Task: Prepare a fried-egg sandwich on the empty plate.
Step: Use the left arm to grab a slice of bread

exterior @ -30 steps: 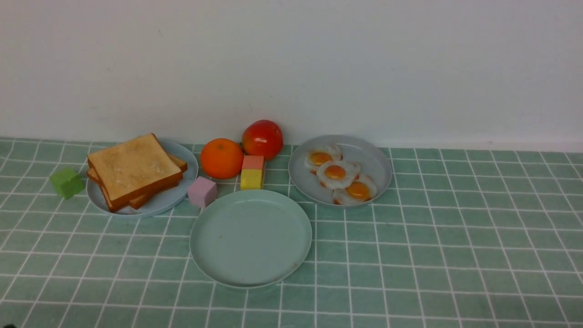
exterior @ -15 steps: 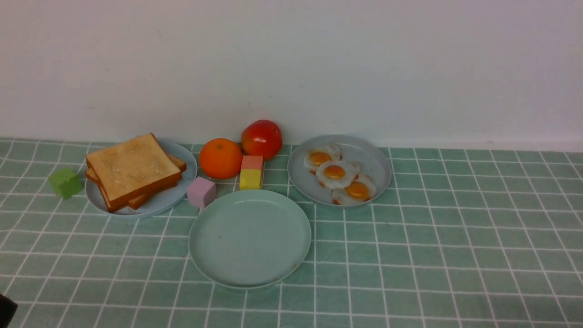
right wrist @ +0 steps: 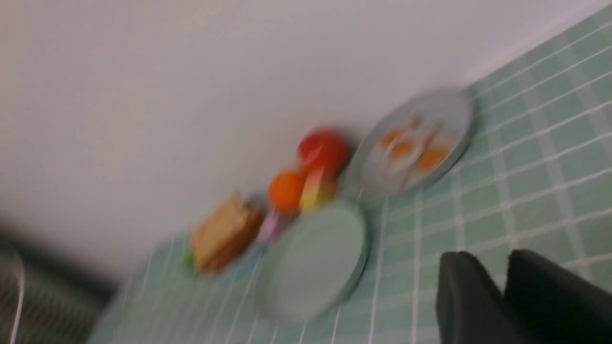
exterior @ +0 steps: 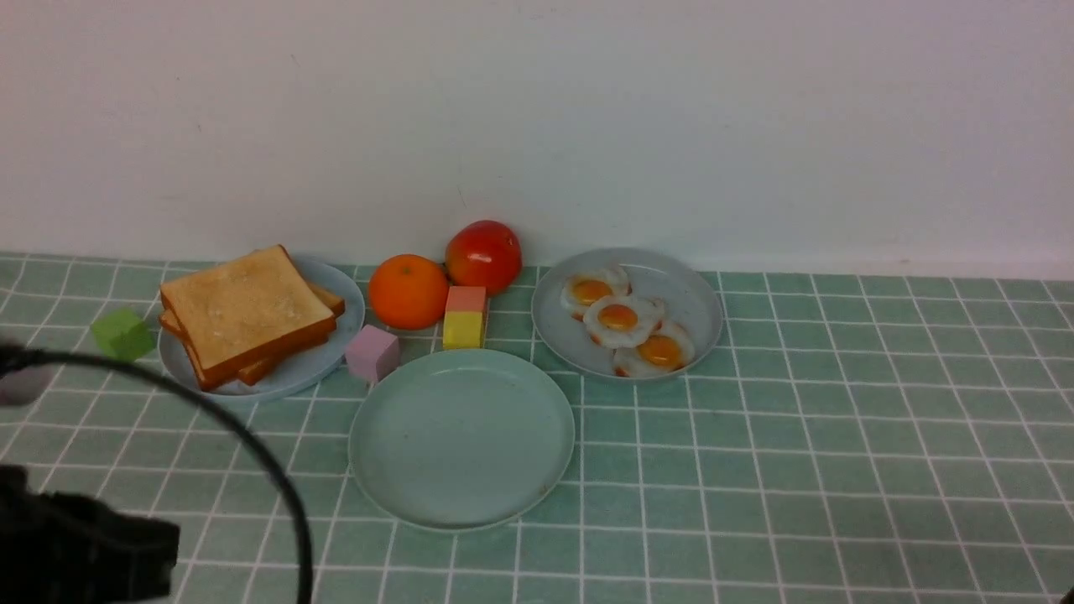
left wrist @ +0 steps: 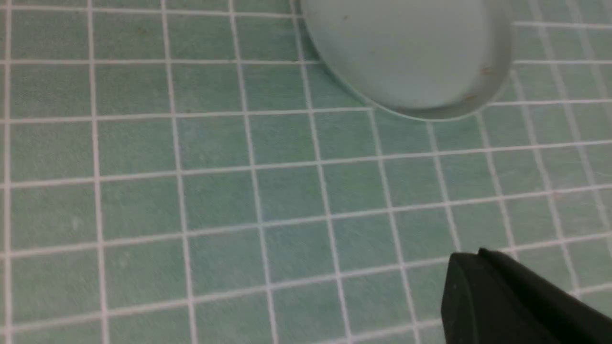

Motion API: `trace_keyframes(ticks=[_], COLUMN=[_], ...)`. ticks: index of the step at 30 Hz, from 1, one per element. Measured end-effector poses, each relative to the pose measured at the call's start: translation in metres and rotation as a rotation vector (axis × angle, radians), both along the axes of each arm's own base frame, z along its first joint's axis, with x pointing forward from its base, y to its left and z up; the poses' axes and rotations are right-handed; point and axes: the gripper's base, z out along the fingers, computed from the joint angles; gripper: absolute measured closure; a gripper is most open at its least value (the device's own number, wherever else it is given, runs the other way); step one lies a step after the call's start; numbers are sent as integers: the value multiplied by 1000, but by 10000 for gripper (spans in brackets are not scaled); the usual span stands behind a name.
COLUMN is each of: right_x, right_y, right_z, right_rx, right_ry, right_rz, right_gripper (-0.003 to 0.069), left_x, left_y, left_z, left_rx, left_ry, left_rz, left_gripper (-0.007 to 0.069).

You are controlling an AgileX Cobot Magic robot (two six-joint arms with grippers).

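Since the earlier frame the left arm has come into the front view at the near left corner, a black bulk with a cable arching over it; nothing on the table has shifted. From its wrist camera both dark fingers of the left claw show above the green checked cloth, shut together.

At the far left sits a green cube, just beside a pale blue plate carrying a stack of toast. Next come a pink cube, an orange, a tomato behind it, and a pink-and-yellow block.

In front of these things, in the middle and nearer the robot, lies the mint plate – bare, with nothing on it.

Right of the tomato, a grey plate holds three fried eggs in an overlapping row, and its near rim comes close to the mint plate's far right edge.

On the right, the blurred wrist picture shows the right claw with its two dark fingers side by side – narrow, only a thin line between them, gripping nothing.
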Motion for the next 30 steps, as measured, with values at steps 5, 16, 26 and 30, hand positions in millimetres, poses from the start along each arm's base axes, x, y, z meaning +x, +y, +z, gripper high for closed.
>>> trace_keyframes(ticks=[5,16,26,30], right_x=[3,45,43,41], right_y=[9,5,9,12], right_z=[46,123,137,138], right_rx=[-276,-628,-650,-658], right_ry=[94,256,216,195], right_rz=[187,319,373,407], right_gripper=[664,657,651,649], left_x=[62,176,243,260], left_y=[-7,-14,15,24], left_z=[3,4,-29,-43], left_rx=[61,325,491,523], left_ry=[16,0,110,126], left_rz=[-17,-134,-337,-398], left_gripper=[638,638,638,620])
